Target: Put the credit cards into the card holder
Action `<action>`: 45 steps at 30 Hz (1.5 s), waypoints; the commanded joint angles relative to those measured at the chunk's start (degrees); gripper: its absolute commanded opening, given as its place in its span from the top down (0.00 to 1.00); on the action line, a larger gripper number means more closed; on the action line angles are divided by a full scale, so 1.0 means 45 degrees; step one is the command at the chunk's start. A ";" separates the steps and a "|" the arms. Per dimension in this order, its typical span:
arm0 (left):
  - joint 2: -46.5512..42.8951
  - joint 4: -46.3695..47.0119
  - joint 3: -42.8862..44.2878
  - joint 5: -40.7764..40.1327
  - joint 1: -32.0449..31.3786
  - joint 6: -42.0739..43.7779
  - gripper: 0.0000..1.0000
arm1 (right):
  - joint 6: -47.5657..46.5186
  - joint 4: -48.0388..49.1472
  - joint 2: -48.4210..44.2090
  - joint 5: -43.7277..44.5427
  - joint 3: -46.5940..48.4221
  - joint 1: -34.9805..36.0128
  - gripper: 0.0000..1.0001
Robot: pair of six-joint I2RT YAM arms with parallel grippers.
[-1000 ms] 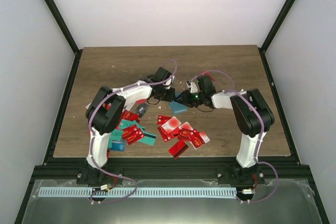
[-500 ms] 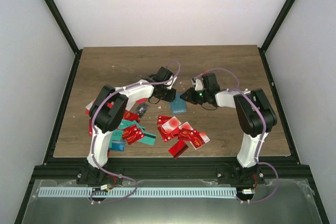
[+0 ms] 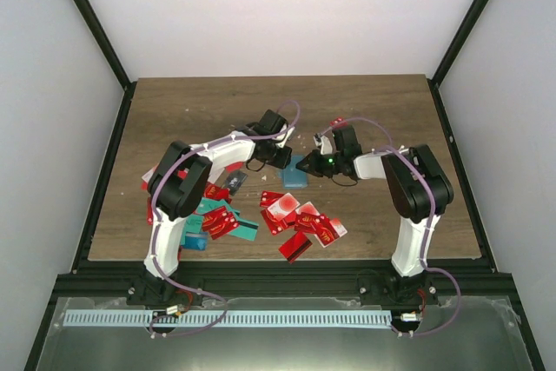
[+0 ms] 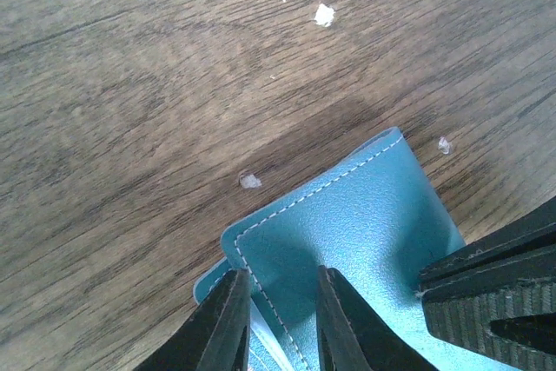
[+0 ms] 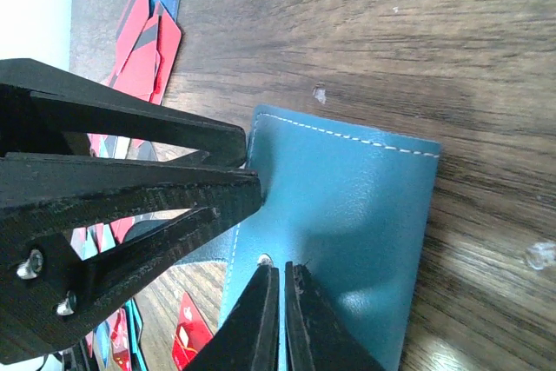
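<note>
Brown wood-grain worktop, small teal-blue folding card holder, left fingers open around its stitched edge, right fingers closed, tips on cover

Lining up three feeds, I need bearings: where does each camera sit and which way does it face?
Top external: above and behind the bases, facing down at the table; both arms show.
Left wrist: looks past the left gripper at the card holder.
Right wrist: looks past the right gripper at it, credit cards beyond.
Shared by all: the card holder.
</note>
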 commanded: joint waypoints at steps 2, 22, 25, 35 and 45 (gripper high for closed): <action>-0.0491 -0.0352 0.0409 -0.0223 -0.0059 -0.0329 0.72 | -0.0113 -0.0343 0.0494 0.0469 -0.0065 0.0142 0.95; -0.3886 0.2671 -0.3807 0.1481 0.1413 -0.2067 0.65 | -0.0607 -0.0891 0.0660 0.0948 0.0228 0.0443 0.97; -0.3070 0.3197 -0.2997 0.3140 0.1550 -0.1395 0.68 | -0.0743 -0.0953 0.0487 0.1088 0.0205 0.0470 0.97; 0.0427 0.2887 -0.0247 0.5766 0.1553 -0.1169 0.79 | -0.1070 -0.0929 0.0256 0.1237 0.0225 0.0543 0.97; 0.1061 0.2522 -0.0378 0.4980 0.1543 -0.1309 0.85 | -0.1173 -0.1144 0.0103 0.1235 0.0546 0.0548 0.98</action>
